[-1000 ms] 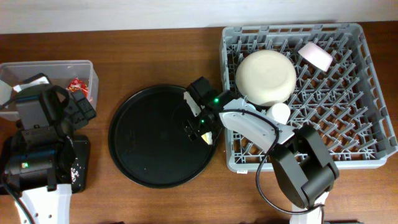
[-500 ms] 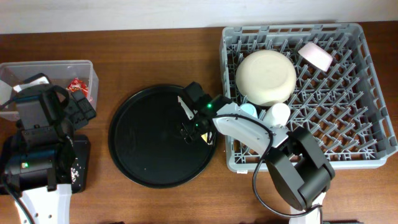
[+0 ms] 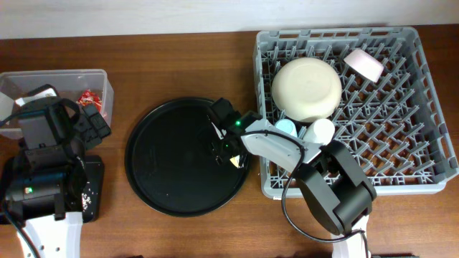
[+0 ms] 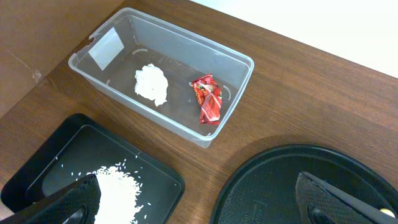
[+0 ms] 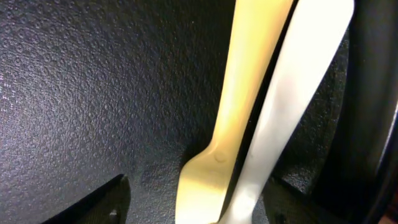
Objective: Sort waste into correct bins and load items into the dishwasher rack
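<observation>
The right fingers (image 5: 93, 202) have narrowed and come down over the large round black tray (image 3: 165, 168), straddling but not yet gripping two pale yellow plastic utensils (image 5: 239, 93) lying against its raised rim beside the square grey pegged rack (image 3: 423, 107); pickup looks imminent. Bare tray lies leftward. The left fingers (image 4: 68, 199) hang wide open, empty, near the clear plastic box (image 4: 236, 62)

Both ends of the yellow utensil (image 5: 252, 81) and the pale strip (image 5: 305, 81) beside it are cut off.
</observation>
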You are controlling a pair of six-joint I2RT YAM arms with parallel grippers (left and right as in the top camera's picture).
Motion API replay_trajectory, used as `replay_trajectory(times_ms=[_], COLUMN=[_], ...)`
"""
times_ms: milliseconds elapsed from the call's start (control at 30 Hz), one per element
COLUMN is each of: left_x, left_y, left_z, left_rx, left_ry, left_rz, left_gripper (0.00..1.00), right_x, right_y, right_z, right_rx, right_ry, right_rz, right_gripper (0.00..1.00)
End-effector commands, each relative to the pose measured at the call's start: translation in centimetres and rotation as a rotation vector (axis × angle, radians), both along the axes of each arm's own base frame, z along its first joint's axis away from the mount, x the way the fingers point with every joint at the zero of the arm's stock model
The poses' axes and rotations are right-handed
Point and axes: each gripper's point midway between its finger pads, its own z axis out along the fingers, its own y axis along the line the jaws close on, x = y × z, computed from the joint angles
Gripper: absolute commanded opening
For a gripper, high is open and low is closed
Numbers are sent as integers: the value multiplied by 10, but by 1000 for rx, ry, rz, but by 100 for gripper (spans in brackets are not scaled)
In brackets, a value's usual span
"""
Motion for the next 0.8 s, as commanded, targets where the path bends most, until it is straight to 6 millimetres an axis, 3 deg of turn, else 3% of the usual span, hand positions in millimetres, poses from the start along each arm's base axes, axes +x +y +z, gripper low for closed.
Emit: replay_trajectory(times_ms=[0, 133, 267, 433, 767], left_x=[-2, -2, -2, -2, -2], left_y=[3, 3, 3, 3, 3], left_z=[3, 3, 3, 3, 3], left_rx=[7, 7, 7, 7, 7], left_ry=[-9, -8, -9, -8, -8], left_rz=[13, 13, 13, 13, 13], left_gripper=[99, 99, 99, 99, 99], right_x=[0, -5, 7, 4, -3], right_y=[3, 10, 13, 23, 19], right_z=[5, 13, 29, 31, -2], right_rx=[-4, 23, 16, 29, -40], right_ry=[14, 46, 9, 0, 24], right_rz=[-2, 17, 9, 26, 35], right_gripper=[70, 72, 74, 74, 74])
